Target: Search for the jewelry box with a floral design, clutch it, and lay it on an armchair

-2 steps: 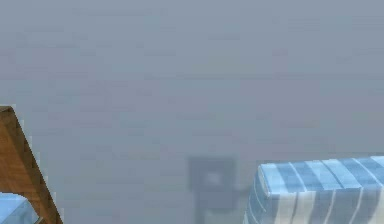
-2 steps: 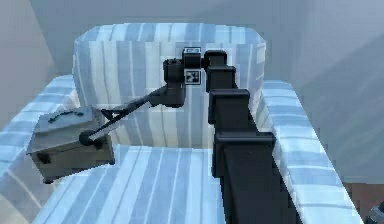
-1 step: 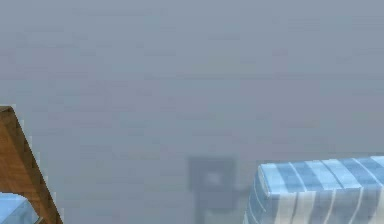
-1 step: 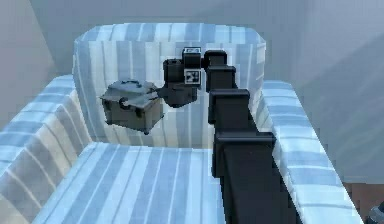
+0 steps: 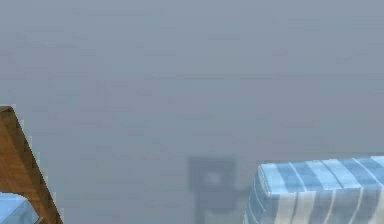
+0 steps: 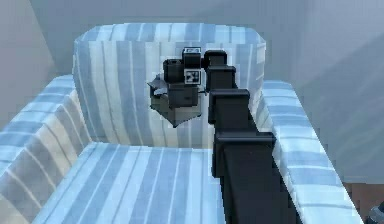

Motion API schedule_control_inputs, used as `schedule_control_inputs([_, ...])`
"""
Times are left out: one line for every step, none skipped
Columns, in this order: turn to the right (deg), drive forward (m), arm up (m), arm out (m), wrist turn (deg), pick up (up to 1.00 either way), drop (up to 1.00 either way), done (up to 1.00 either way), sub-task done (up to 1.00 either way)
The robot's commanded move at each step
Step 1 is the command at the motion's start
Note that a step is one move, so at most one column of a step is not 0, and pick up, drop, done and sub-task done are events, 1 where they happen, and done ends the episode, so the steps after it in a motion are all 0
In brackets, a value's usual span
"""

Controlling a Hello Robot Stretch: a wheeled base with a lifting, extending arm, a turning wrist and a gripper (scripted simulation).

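Observation:
In the arm side view stands a blue and white striped armchair (image 6: 120,160), its backrest at the top and its seat cushion toward the lower left. My arm (image 6: 245,150) rises from the bottom edge over the seat's right part. At its far end are the white marker squares (image 6: 200,57), and the gripper (image 6: 165,97) is level with the backrest, above the seat. A dark boxy shape sits at the finger end against the striped backrest. I cannot tell whether the gripper holds anything. The armchair's striped arm (image 5: 320,190) also appears at the forward view's lower right.
A grey wall fills most of the forward view, with a darker grey square shape (image 5: 212,185) low on it. A slanted wooden edge (image 5: 25,170) stands at the forward view's lower left, with a pale blue surface (image 5: 14,210) beneath it. Grey walls surround the armchair.

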Motion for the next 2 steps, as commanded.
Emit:
schedule_control_inputs([0.0,0.0,-0.18,0.0,0.0,0.0,0.0,0.0,0.0])
schedule_control_inputs([0.0,0.0,-0.32,0.0,0.0,0.0,0.0,0.0,0.0])
